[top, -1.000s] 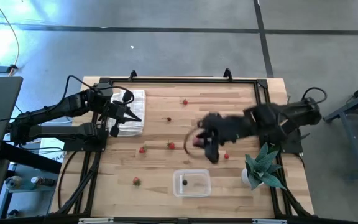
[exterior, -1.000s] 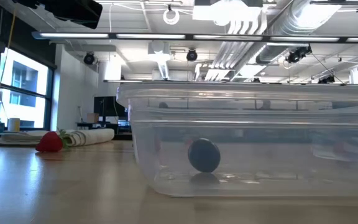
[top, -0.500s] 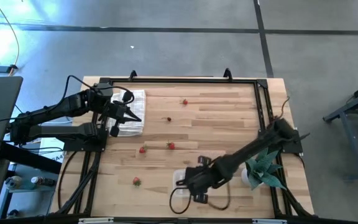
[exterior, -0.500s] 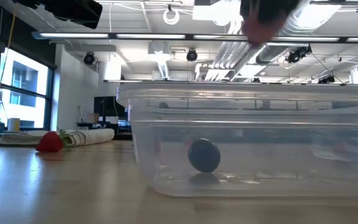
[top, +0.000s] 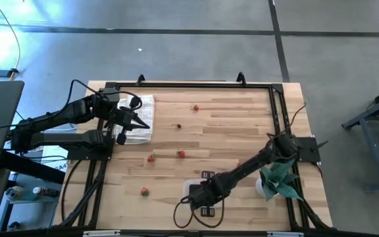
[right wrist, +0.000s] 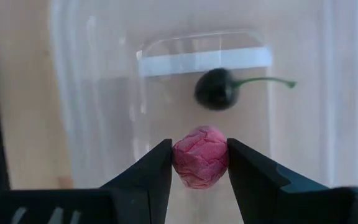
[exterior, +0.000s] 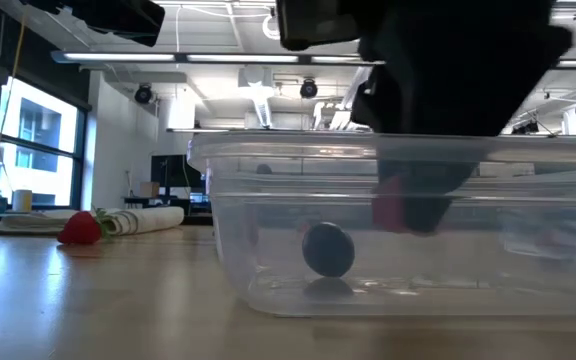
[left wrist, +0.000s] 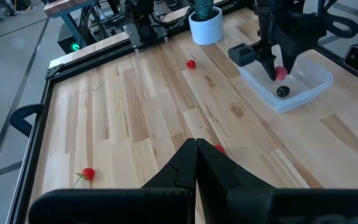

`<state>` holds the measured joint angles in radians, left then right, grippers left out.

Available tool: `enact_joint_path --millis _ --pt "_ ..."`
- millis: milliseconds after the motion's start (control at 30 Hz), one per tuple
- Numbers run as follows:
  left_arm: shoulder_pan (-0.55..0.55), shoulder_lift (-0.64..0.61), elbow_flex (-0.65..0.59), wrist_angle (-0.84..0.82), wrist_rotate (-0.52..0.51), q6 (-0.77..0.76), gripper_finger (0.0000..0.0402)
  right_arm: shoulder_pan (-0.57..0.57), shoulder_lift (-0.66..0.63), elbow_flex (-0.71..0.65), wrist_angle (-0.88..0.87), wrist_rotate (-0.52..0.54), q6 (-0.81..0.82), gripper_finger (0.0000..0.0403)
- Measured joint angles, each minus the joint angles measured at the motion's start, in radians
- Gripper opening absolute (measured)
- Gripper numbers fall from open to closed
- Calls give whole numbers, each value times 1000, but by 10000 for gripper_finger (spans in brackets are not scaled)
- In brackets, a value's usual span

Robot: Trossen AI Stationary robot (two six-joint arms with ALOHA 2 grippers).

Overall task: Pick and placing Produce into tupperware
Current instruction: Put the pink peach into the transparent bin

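My right gripper (top: 200, 196) hangs over the clear tupperware (exterior: 258, 270) near the table's near edge, shut on a pink-red berry (right wrist: 200, 155). The low view shows its fingers reaching down inside the tupperware's walls. A dark berry with a green stem (right wrist: 216, 89) lies on the tupperware's floor, also the dark berry (exterior: 328, 249) in the low view. Loose red berries lie on the wood, such as one berry (top: 151, 158), another berry (top: 181, 154) and a third berry (top: 144, 191). My left gripper (left wrist: 196, 144) waits shut above the white cloth (top: 137, 118) at the table's left. My right gripper pinches the pink-red berry's two sides (right wrist: 178, 158) between its two fingers, coming from above and pointing down. The berry (exterior: 393, 203) is lifted clear, hanging above the tupperware's floor and beside the dark berry.
A teal spiky plant in a white pot (top: 278, 174) stands at the table's right near corner, close to my right arm. A red berry (top: 195, 108) and a small dark piece (top: 179, 126) lie farther back. A black frame rail (top: 278, 112) borders the table.
My right gripper has swung from the table's middle toward the near edge, over the tupperware, carrying the pink-red berry. It has then come down until its fingers and the berry are inside the tupperware's walls. The dark berry has stayed where it was.
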<state>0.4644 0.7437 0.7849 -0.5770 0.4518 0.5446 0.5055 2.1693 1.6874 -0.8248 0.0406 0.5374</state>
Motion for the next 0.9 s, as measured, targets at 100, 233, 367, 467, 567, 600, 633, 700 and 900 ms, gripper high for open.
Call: enact_joint_path --millis 100,233,367,467,567,600,633,700,900 --pt "0 0 0 0 0 0 1 -13 2 0 -2 0 -5 137" --pt "0 0 0 0 0 0 1 -30 2 0 -6 -19 -13 137" --pt "0 0 0 0 0 0 1 -36 2 0 -8 -23 -23 137" --pt "0 0 0 0 0 0 1 -35 4 0 -8 -23 -24 137" --pt "0 0 0 0 0 0 1 -36 23 0 -18 -39 -40 137" --pt "0 0 0 0 0 0 1 -36 32 0 -17 -42 -43 137" --pt "0 0 0 0 0 0 1 -36 40 -2 -17 -42 -46 137" --pt "0 0 0 0 0 0 1 -36 45 -2 -15 -41 -44 137" --pt "0 0 0 0 0 0 1 -37 49 0 13 -34 -44 137"
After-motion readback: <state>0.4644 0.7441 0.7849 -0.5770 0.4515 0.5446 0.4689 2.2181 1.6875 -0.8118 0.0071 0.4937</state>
